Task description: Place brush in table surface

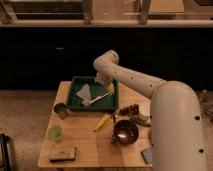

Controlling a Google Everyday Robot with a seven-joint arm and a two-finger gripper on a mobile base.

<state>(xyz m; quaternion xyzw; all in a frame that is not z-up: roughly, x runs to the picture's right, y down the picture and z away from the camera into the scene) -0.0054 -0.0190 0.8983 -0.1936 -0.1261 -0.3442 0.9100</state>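
Green tray (73,85) beneath gripper (102,81), brush (99,97) beside grey wedge (84,92)

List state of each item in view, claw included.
claw: low over green tray, near its back edge
brush: lying in tray, not yet on table surface
grey-blue wedge: lying in tray, left of brush
banana: lying on table surface, front of tray
dark bowl: upright on table
metal cup: upright, left of tray
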